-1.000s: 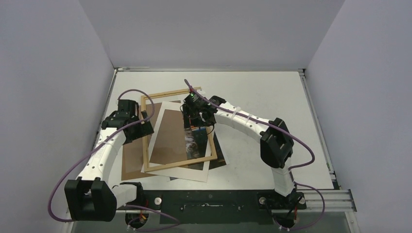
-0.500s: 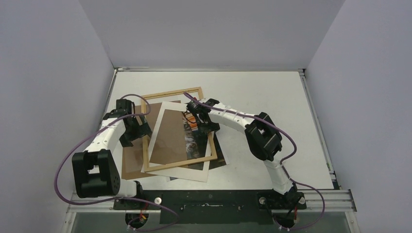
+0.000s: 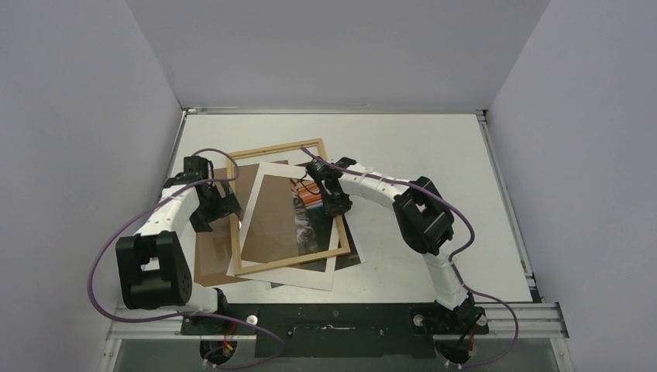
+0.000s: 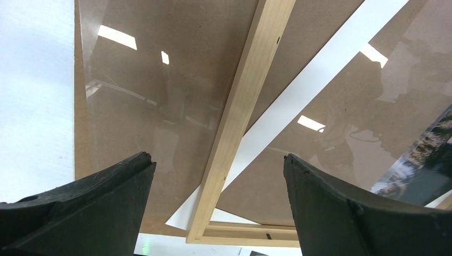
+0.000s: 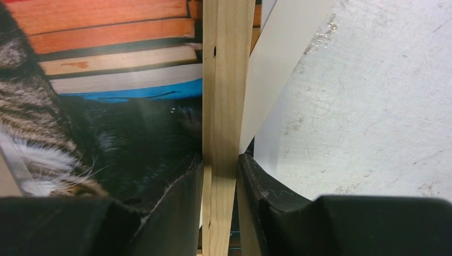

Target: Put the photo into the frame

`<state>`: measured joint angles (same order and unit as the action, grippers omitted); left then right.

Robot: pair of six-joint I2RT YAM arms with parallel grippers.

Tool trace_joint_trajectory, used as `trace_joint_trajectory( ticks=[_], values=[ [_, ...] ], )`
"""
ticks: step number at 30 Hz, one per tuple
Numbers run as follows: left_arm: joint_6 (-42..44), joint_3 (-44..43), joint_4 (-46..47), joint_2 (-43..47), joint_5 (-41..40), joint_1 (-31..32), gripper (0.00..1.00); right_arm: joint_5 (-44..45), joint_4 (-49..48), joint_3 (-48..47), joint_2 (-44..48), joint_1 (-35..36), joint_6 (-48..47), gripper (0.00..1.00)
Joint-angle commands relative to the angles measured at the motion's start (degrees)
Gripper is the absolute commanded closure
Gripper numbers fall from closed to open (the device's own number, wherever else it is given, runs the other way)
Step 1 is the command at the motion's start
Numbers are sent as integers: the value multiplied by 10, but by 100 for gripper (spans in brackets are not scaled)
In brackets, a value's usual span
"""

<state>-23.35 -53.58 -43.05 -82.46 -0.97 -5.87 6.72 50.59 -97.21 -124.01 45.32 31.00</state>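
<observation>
Right gripper is clenched on the frame: its two black fingers press against opposite sides of one thin light-wood rail, which runs straight out from between the fingertips. On one side of that gripped rail, inside the frame, the photo lies face up, showing tabby fur and stacked orange and blue books right beside the finger. On the other side, outside the frame, a strip of the white mat slants away over the bare table.

From above, the photo lies flat under the frame, just below the right gripper, with a dark corner poking out past the frame's near corner.

Left gripper is released, its jaws spread wide and touching nothing. Beneath the gap between them runs the opposite frame rail, crossing the brown backing board and the mat.
</observation>
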Motion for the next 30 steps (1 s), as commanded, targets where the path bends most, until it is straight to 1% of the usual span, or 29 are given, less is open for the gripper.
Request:
trace_joint_trajectory(
  ticks=[1,5,11,14,19,27,30],
  values=[
    [4,-39,23,-6,25,-5,10,5,2,47,52,-26,-20,91],
    [8,-53,27,-5,46,-5,10,9,-12,94,118,-53,-33,92],
    [2,-59,45,-6,73,-5,10,39,-19,132,193,-86,-63,92],
    [-10,-53,54,-19,95,-5,10,63,-16,137,210,-106,-70,92],
    [-27,-42,82,-35,157,-4,14,64,-37,169,231,-159,-92,92],
    [-28,-61,85,-66,174,-1,17,45,-80,222,266,-259,-149,92],
    [-27,-76,86,-81,196,3,18,28,-93,234,279,-293,-161,91]
  ],
)
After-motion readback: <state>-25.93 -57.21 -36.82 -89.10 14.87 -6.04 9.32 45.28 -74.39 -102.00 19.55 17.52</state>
